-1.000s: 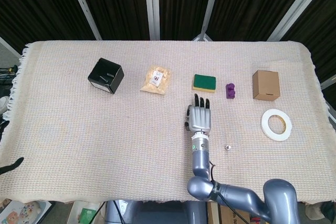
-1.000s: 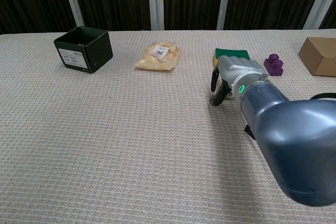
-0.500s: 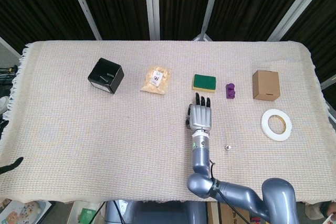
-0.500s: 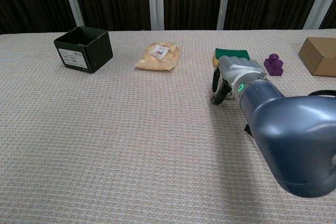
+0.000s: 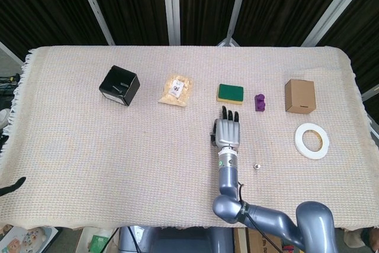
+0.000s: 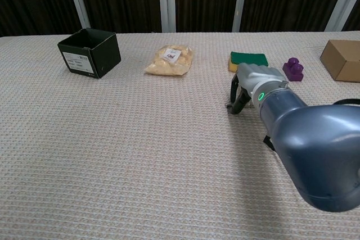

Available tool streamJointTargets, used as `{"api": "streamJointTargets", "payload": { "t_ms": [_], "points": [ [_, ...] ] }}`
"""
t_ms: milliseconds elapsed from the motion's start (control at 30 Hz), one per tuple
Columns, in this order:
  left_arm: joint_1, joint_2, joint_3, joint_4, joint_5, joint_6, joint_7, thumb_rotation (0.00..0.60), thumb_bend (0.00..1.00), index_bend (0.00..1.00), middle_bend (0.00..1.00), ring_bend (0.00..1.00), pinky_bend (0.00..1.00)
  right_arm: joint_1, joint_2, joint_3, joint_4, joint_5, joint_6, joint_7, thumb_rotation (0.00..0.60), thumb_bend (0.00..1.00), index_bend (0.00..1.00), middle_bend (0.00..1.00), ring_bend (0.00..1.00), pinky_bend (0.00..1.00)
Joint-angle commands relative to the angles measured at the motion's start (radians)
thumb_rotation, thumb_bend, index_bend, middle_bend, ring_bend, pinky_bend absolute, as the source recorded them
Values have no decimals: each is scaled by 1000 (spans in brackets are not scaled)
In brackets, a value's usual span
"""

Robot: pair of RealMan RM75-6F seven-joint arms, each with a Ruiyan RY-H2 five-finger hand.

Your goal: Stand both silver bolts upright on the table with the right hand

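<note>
- Your right hand (image 5: 227, 132) lies flat and low over the table (image 5: 89, 146), palm down, fingers pointing away from you toward the green sponge (image 5: 230, 93).
- In the chest view the right hand (image 6: 250, 85) has its thumb and a finger hanging down to the cloth on its left side. Something small and grey shows at their tips. I think it is one silver bolt, but it is too small to be sure, and I cannot tell if your hand is holding it or only touching it.
- The other silver bolt (image 5: 256, 165) is easy to see from the head view. It sits on the table to the right of your forearm, back toward you from the hand, near the wrist but not touching it.
- It looks like a tiny round dot from above. That could mean it is standing up already, but I cannot tell for sure.
- To reach that bolt, you would need to pull the hand back toward you and slide it right.
- Your left hand is at the far left edge of the head view, so the right hand is the one close by.
</note>
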Motion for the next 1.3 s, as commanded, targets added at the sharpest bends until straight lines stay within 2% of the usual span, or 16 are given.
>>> {"api": "streamJointTargets", "payload": {
  "t_ms": [33,433,667,1300],
  "points": [
    [0,-3,-2,6,6,7,-6,600,122,120,66,0,154,-1,0,0,1,4,-4,2,600,350,600,31,89,36],
    [1,0,-1,6,3,4,-10,600,122,121,66,0,154,5,6,-6,-15,8,-3,-11,600,353,605,32,90,36],
    [1,1,-1,6,1,3,-11,600,122,121,66,0,154,2,10,-4,-30,13,3,-9,600,390,652,48,98,45],
    [0,-1,-1,9,6,4,-12,600,123,121,66,0,154,-18,71,10,-162,1,43,23,600,412,656,48,107,53]
  ]
}}
